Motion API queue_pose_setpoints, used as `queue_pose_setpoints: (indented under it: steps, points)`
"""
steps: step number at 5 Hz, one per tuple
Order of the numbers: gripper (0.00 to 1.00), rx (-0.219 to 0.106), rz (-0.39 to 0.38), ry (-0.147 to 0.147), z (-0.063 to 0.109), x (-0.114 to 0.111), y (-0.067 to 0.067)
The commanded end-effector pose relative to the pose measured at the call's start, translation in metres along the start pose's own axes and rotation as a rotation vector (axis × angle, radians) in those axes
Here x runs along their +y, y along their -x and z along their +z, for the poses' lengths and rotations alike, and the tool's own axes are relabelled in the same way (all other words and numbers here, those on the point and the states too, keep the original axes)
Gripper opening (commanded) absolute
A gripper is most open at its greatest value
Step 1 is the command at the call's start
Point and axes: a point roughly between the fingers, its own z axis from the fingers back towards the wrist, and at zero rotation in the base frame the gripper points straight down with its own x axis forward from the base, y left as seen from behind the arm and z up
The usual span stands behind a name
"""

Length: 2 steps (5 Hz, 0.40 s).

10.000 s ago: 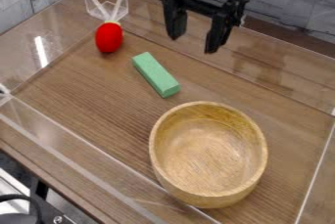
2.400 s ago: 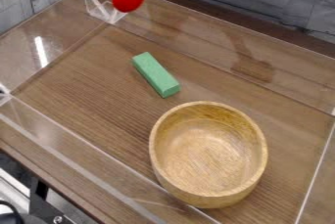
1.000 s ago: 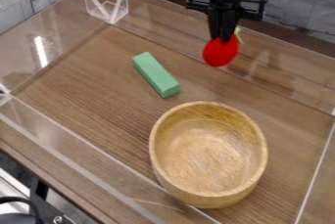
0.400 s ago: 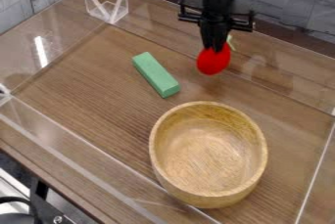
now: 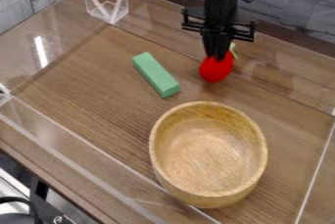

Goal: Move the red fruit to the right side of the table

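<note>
A: What is seen in the camera view?

B: A gripper (image 5: 216, 52) is seen pointing straight down over the table (image 5: 78, 91), near the middle of its far half. The jaws are closed on the red fruit (image 5: 216, 67), which is held at the fingertips, directly below the hand.

A: Where is the red fruit placed relative to the other things?

B: It is found just right of the green block (image 5: 155, 74), with a gap between them, and beyond the wooden bowl (image 5: 209, 153), which is set nearer the camera. Whether the fruit is touching the tabletop or is held just above it cannot be told; its lower edge is seen very close to the wood.

A: And the rest of the table?

B: Low clear plastic walls (image 5: 39, 52) are seen around the edges. The block is laid at a slant, left of centre. The bowl is placed upright at the near right.
</note>
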Motion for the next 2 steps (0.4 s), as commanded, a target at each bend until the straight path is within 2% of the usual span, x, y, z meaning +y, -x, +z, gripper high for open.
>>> queue_pose_setpoints:
  steps: [1, 2]
  points:
    - [0.00, -0.063, -0.042, 0.019, 0.022, -0.003, -0.007]
    - [0.00, -0.077, -0.051, 0.028, 0.036, -0.002, -0.008]
